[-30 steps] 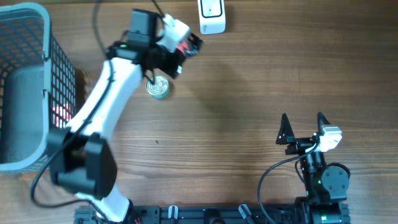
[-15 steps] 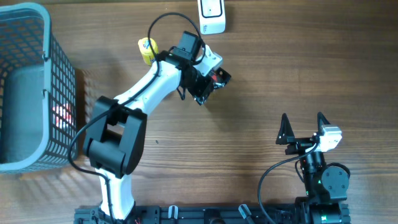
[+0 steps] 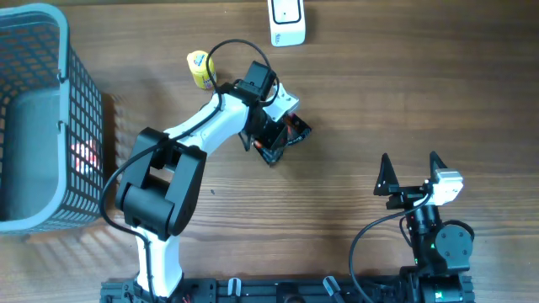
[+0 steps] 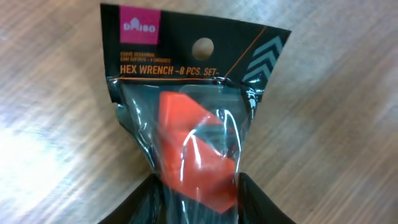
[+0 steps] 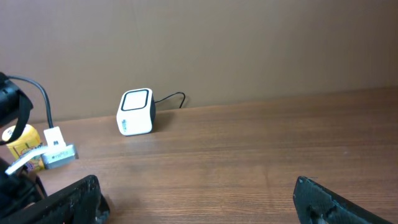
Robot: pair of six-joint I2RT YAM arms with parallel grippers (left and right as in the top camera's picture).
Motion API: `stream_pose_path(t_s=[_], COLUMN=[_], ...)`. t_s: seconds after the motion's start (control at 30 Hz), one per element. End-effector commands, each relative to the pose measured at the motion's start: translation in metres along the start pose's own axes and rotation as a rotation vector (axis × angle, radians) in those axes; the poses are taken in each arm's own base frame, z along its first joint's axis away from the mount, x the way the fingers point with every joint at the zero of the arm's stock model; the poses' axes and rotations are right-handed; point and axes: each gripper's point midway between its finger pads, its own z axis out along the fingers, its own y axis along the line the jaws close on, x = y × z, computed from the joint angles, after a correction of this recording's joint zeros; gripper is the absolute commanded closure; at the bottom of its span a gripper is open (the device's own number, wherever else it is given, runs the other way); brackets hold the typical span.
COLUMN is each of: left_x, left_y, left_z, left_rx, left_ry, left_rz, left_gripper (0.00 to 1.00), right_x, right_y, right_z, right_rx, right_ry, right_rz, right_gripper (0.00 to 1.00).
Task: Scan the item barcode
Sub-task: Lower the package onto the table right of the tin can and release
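Only the left wrist view lets you read the hex wrench packet (image 4: 193, 118): a black bag with an orange block inside, lettered "HEX WRENCH". From overhead the packet (image 3: 292, 130) is just a dark and red scrap mid-frame, below the white scanner (image 3: 287, 23) at the top edge. The left jaws pinch its lower end, which runs off the bottom of the wrist view. The right jaws stand spread wide at lower right, touching nothing. I cannot make out a barcode. A yellow can (image 5: 22, 149) is cut off at the right wrist view's left edge.
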Motion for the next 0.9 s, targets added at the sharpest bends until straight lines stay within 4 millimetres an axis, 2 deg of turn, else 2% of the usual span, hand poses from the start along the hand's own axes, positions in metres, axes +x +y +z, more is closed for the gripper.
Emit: stream_pose_path(t_s=[0.0,0.13,0.2,0.23,0.27,0.3,0.47,0.57,0.63,0.7,0.77,0.87], left_x=[0.005,0.003,0.003,0.003,0.003,0.002,0.004,-0.005,-0.022,-0.044,-0.07,-0.105], left_y=[-0.017,-0.022,-0.022,-0.022,-0.021,-0.02,0.008,0.023,0.028,0.027,0.025,0.02], left_z=[0.006,0.005,0.005,0.005,0.005,0.005,0.005,-0.008,-0.029,-0.061,-0.104,-0.19], left_rx=[0.118,0.147,0.146,0.146,0.145,0.14,-0.026,-0.134,-0.196,-0.249,-0.31,-0.413], left_ry=[0.0,-0.01,-0.01,-0.01,-0.01,-0.011,0.003,-0.019,-0.071,-0.154,-0.265,-0.471], left_rz=[-0.03,-0.029,-0.028,-0.028,-0.028,-0.027,-0.021,-0.032,-0.018,0.002,0.0,-0.029], left_gripper=[0.66,0.66,0.63,0.54,0.39,0.0,0.0,0.0,0.0,0.0,0.0,0.0], right_x=[0.003,0.003,0.003,0.003,0.003,0.003,0.003,0.003,0.003,0.003,0.003,0.003], right_y=[0.003,0.003,0.003,0.003,0.003,0.003,0.003,0.003,0.003,0.003,0.003,0.003], right_z=[0.0,0.0,0.0,0.0,0.0,0.0,0.0,0.0,0.0,0.0,0.0,0.0], right_rx=[-0.015,-0.015,-0.015,-0.015,-0.015,-0.015,-0.015,-0.015,-0.015,-0.015,-0.015,-0.015], right_ry=[0.003,0.003,0.003,0.003,0.003,0.003,0.003,0.003,0.003,0.003,0.003,0.003], right_rz=[-0.004,-0.004,-0.004,-0.005,-0.004,-0.004,-0.004,-0.004,-0.004,-0.004,-0.004,-0.004], right_gripper=[0.0,0.0,0.0,0.0,0.0,0.0,0.0,0.0,0.0,0.0,0.0,0.0])
